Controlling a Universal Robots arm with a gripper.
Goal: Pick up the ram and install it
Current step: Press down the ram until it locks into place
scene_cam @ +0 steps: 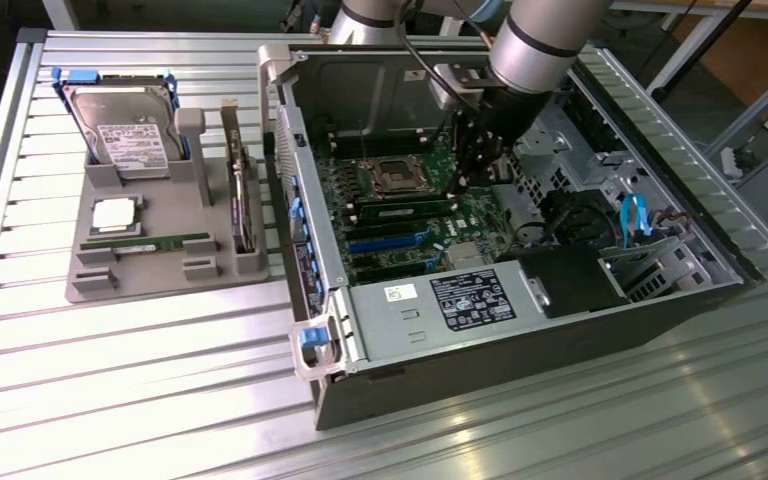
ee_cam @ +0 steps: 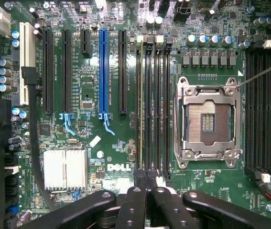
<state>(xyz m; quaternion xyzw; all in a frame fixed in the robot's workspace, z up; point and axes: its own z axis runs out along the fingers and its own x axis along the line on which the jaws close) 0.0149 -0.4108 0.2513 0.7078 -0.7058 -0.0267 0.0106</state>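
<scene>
Tool [ee_cam: 147,183] is sitting clenched inside the open case [scene_cam: 518,330], fingertips pressing down at the end of the memory slots [ee_cam: 153,105] beside the CPU socket [ee_cam: 208,121]. A ram [scene_cam: 404,211] is lying seated in a slot on the motherboard [scene_cam: 418,215]. Another ram stick [scene_cam: 144,243] is resting in the grey holder [scene_cam: 157,275] on the surface [scene_cam: 117,380], outside the case, below the hard drive [scene_cam: 124,125].
</scene>
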